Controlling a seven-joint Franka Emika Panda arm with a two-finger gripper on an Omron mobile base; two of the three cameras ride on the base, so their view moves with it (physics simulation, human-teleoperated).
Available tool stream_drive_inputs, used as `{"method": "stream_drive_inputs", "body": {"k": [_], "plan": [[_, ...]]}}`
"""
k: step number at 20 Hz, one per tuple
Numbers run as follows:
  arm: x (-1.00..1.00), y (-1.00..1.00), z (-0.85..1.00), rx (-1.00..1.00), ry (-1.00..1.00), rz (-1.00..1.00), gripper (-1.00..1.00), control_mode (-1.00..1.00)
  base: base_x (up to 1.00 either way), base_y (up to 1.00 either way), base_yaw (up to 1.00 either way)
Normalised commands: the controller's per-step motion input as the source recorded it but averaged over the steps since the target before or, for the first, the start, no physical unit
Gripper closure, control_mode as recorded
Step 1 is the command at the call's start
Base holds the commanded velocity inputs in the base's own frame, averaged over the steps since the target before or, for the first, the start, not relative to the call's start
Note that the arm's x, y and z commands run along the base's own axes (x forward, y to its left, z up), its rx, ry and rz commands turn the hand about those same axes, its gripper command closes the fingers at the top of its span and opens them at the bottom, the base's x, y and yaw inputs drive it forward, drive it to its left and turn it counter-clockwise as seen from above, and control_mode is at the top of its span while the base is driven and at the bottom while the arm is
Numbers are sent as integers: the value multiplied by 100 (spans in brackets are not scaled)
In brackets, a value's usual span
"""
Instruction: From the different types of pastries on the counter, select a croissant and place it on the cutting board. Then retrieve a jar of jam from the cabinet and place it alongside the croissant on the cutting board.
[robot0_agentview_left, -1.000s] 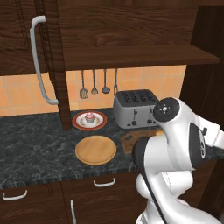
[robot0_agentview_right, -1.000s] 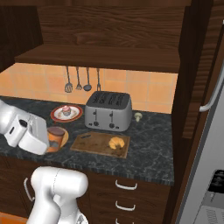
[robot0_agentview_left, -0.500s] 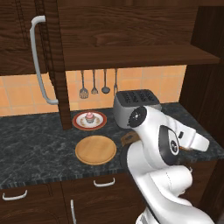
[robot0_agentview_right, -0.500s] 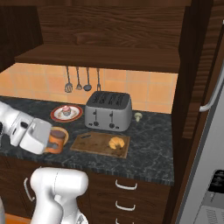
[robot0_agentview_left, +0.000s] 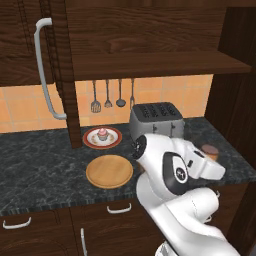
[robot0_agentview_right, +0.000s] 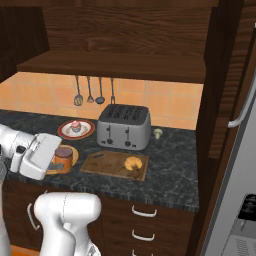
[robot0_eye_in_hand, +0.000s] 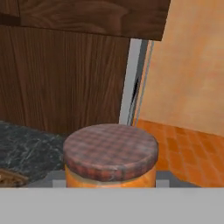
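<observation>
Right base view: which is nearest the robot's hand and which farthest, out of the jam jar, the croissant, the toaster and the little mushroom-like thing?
1. jam jar, right in the hand.
2. croissant, on the cutting board to the right.
3. toaster, behind the board; close to the croissant's rank.
4. mushroom-like thing, farthest right, by the wall.

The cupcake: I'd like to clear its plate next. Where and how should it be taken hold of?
Probably by the wrapper base, below the frosting, with the tool coming straight down. The cupcake stands upright in the middle of its red-rimmed plate, its sides free all round; the pink frosting on top looks too soft to pinch.
</observation>
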Motion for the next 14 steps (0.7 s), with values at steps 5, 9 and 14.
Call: {"method": "stream_drive_inputs", "body": {"k": [5,9,14], "plan": [[0,0,-17,-17,-35,0,100,-100,0,0,0],[70,-27,-37,0,-4,0,100,-100,0,0,0],[97,-16,-83,-5,-7,0,100,-100,0,0,0]]}}
